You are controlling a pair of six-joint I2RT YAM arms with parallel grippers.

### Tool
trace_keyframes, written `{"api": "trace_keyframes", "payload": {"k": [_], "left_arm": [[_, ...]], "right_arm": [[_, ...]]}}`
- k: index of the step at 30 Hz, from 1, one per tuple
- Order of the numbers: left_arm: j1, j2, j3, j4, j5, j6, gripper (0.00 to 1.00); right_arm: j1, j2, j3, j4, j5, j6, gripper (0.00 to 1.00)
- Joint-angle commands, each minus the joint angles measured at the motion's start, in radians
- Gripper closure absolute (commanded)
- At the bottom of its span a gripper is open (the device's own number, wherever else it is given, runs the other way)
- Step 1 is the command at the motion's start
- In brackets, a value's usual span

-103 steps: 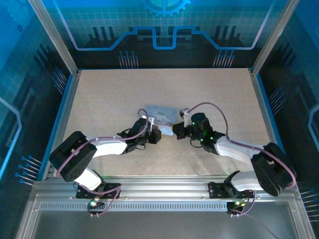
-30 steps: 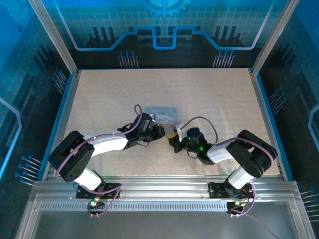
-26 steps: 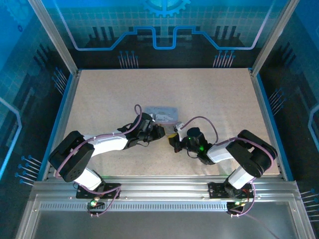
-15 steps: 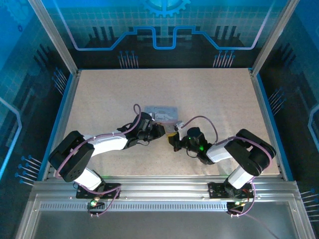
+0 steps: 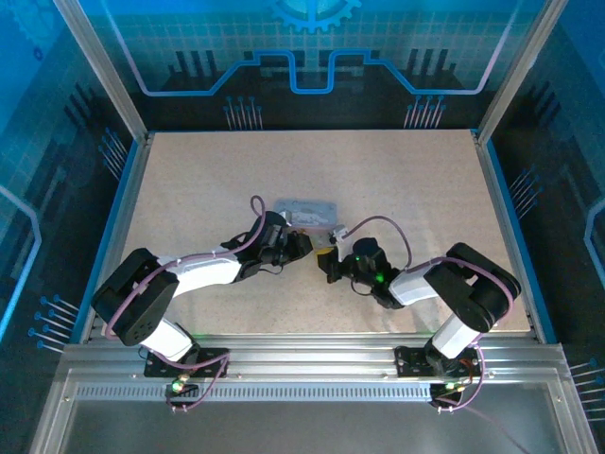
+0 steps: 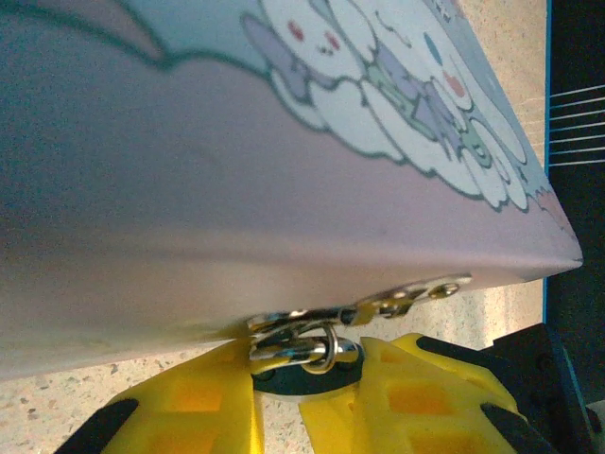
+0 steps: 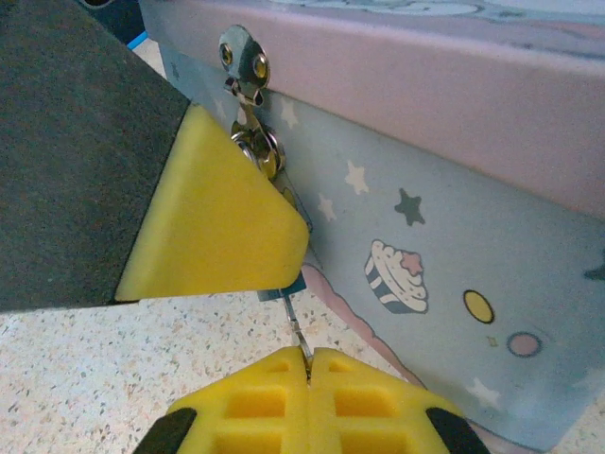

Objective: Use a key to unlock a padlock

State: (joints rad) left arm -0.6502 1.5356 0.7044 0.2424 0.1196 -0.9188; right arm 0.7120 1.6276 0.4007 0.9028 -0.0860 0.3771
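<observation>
The pale blue tin point(image 5: 307, 210) with a cartoon lid lies mid-table. From the hasp point(image 6: 416, 295) on its front hangs the tiny padlock point(image 6: 304, 354), a silver shackle on a dark body. My left gripper point(image 6: 307, 376) is shut on that body, a yellow finger point(image 7: 217, 222) on each side. My right gripper point(image 7: 307, 361) is shut on the thin key point(image 7: 296, 324). The key's tip meets the underside of the padlock point(image 7: 281, 289), which peeks out below the left finger. In the top view my left gripper point(image 5: 304, 244) and right gripper point(image 5: 331, 263) meet at the tin's near side.
The tin's blue side wall point(image 7: 454, 284) stands close on the right of the key. Speckled tabletop point(image 5: 378, 170) stretches open behind and beside the tin. Blue rails and the enclosure frame point(image 5: 501, 218) bound the table.
Since the earliest frame my right arm has folded in, bringing its gripper low at the tin's near side. Over the last second it crept slightly toward the padlock; the left arm moved a little too.
</observation>
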Motion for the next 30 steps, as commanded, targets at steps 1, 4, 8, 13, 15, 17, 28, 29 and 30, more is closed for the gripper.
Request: {"api": "trace_keyframes", "payload": {"k": [1,4,8,13,15,17,28,29,30], "left_arm": [[-0.012,-0.014,-0.003,0.029,0.037,-0.011,0.82],[-0.012,-0.012,-0.006,0.033,0.041,-0.016,0.82],[-0.012,-0.011,-0.009,0.035,0.043,-0.019,0.82],[-0.011,-0.009,-0.015,0.046,0.049,-0.027,0.82],[-0.010,-0.012,-0.011,0.034,0.045,-0.018,0.81],[-0.004,-0.022,-0.007,0.016,0.037,-0.004,0.78],[0.037,-0.053,-0.014,-0.016,0.029,0.010,0.56],[0.040,-0.057,-0.018,-0.016,0.029,0.010,0.52],[0.043,-0.063,-0.019,-0.017,0.029,0.011,0.50]], "right_arm": [[-0.002,-0.006,0.075,0.100,-0.026,0.003,1.00],[-0.002,-0.009,0.109,0.095,-0.028,0.002,1.00],[-0.005,-0.015,0.150,0.082,-0.029,-0.009,1.00],[-0.007,-0.012,0.178,0.081,-0.026,0.000,1.00],[-0.005,-0.009,0.172,0.071,-0.022,0.007,1.00],[-0.005,-0.004,0.152,0.063,-0.017,0.029,1.00],[0.043,0.031,0.167,-0.214,-0.019,0.247,1.00],[0.047,0.041,0.172,-0.225,-0.019,0.259,1.00],[0.052,0.051,0.176,-0.236,-0.010,0.272,1.00]]}}
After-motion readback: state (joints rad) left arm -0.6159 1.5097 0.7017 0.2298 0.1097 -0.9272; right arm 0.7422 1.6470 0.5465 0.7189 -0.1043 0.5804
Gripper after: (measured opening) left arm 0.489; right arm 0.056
